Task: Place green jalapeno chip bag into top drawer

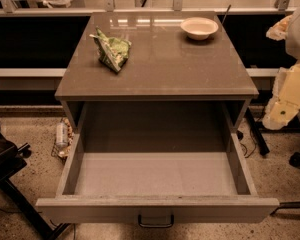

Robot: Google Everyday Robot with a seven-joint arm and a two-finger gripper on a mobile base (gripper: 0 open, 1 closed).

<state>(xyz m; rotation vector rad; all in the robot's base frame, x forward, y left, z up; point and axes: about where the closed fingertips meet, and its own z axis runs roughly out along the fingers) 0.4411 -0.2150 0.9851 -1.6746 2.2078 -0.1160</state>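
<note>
The green chip bag (112, 51) is seen lying crumpled on the left rear part of the cabinet top (160, 71), well apart from the white bowl (199, 28) at the right rear. The top drawer (155, 209) is pulled out below, and nothing is seen in it. The gripper (279, 115) is held beyond the cabinet's right side, away from the bag; it is open

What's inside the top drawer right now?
Only bare floor shows inside the open top drawer; the strip just behind its front panel is hidden. The green jalapeno chip bag lies on the cabinet top, and the gripper hangs right of the cabinet.
</note>
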